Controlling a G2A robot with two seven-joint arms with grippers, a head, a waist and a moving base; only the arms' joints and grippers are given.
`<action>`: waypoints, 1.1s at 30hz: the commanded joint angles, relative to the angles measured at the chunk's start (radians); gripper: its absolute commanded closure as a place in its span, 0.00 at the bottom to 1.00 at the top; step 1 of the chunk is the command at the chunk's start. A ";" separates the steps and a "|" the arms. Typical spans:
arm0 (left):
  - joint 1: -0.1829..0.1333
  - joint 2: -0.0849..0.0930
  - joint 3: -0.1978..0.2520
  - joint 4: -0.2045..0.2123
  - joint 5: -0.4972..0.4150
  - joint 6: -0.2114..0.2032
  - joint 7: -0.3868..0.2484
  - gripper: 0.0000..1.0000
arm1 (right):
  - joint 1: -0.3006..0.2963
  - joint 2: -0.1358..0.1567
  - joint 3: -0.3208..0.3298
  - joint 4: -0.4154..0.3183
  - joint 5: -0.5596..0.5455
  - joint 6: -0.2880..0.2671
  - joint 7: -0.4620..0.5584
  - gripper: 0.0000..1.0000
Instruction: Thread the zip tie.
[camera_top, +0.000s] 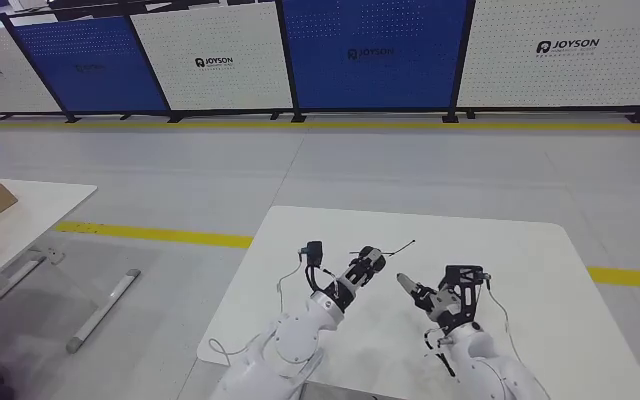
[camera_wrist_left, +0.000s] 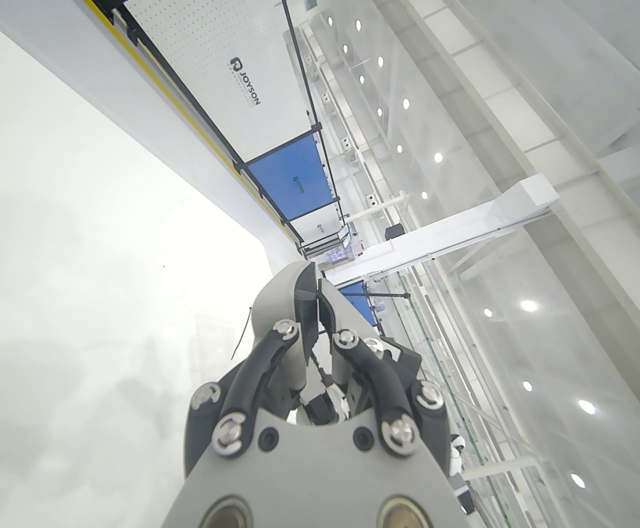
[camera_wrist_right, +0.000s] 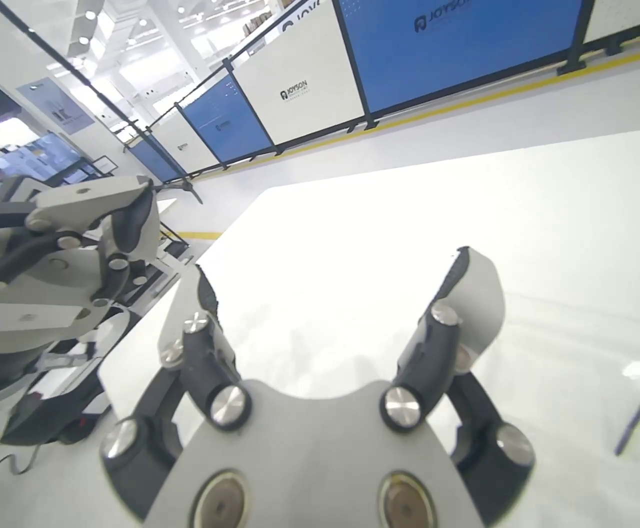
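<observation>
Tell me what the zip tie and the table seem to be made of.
The zip tie: likely black plastic, perhaps nylon; a thin dark strip that bows slightly beyond the left gripper. The table: smooth, even white top, probably laminate or painted board; the core is hidden.

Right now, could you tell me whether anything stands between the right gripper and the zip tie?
Nothing visible does. The zip tie sticks out of the shut left gripper above the table; the open right gripper is beside it, with only air between.
</observation>
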 joint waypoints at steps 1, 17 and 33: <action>0.002 0.000 0.003 -0.001 0.004 -0.003 -0.002 1.00 | 0.004 -0.002 -0.011 0.004 -0.047 0.028 -0.034 0.15; 0.012 0.000 0.008 -0.006 0.017 -0.005 -0.024 1.00 | 0.021 -0.007 -0.049 0.004 -0.067 -0.034 -0.024 0.63; 0.010 -0.001 0.014 -0.012 0.032 0.007 -0.044 1.00 | 0.026 -0.005 -0.054 -0.006 -0.080 -0.078 -0.011 0.69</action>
